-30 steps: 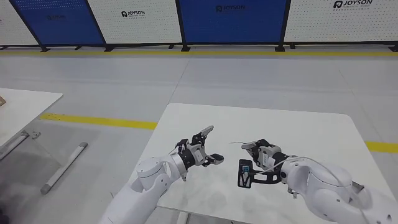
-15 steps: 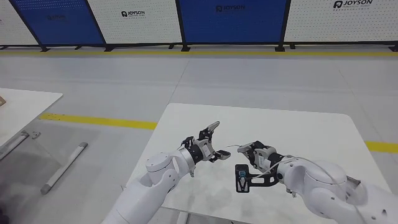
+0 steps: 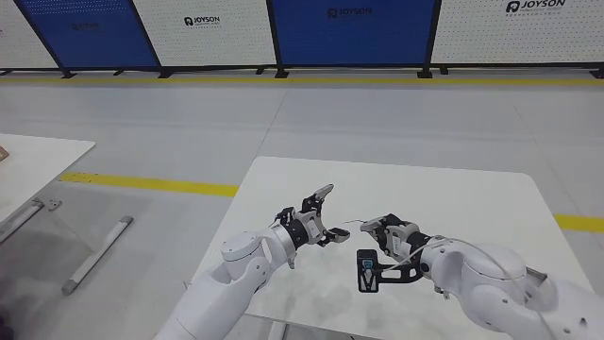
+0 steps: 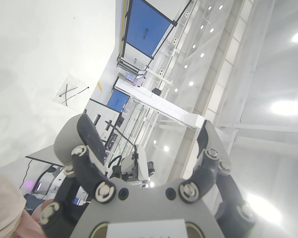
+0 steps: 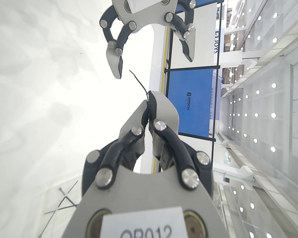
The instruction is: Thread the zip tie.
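A thin black zip tie (image 5: 139, 83) sticks out from between the fingertips of my right gripper (image 5: 149, 105), which is shut on it above the white table (image 3: 453, 189). Its free end points at my left gripper (image 5: 154, 60), which stands open just beyond it, the tip close to one finger (image 5: 115, 63). In the top view the left gripper (image 3: 335, 212) and right gripper (image 3: 371, 225) face each other near the table's front, with the zip tie (image 3: 354, 221) between them. Nothing sits between the fingers of the left gripper (image 4: 145, 127).
A clear bag with several spare black zip ties (image 4: 70, 91) lies flat on the table, also seen as the bag (image 5: 62, 199) behind my right gripper. The table's front edge (image 3: 311, 316) is close below both arms. Blue and white partition panels (image 3: 354, 14) stand far behind.
Since a second ago the left gripper has moved right, towards the right gripper, and the right gripper has shifted slightly left with the zip tie. Nothing has moved in the last half second.
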